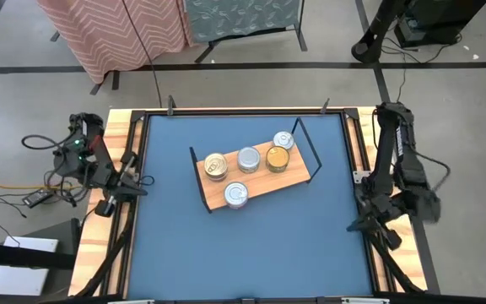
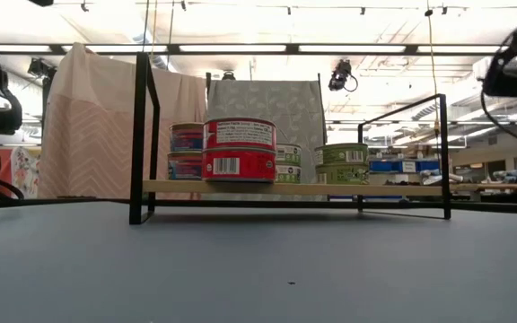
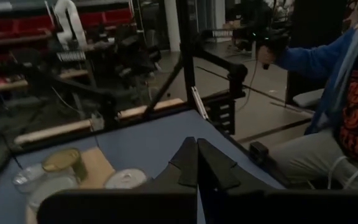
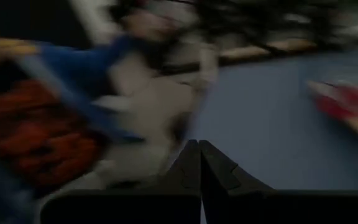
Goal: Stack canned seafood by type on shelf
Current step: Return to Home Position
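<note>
Closed and empty, your left claw [image 3: 197, 146] and right claw [image 4: 199, 146] flank the surface [image 1: 251, 245]; move the right claw in toward the shelf's right end.

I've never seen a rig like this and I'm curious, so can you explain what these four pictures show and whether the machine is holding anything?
It is a two-armed robot at a blue table. One picture looks straight down, one looks level across the table, and two come from cameras on the wrists. On the table stands a wooden shelf carrying five stacks of tins. The left gripper, a two-finger clamp, sits at the table's left edge, and the right gripper at its right edge. Both are shut and hold nothing. A person in a blue sleeve is beside the table.
</note>
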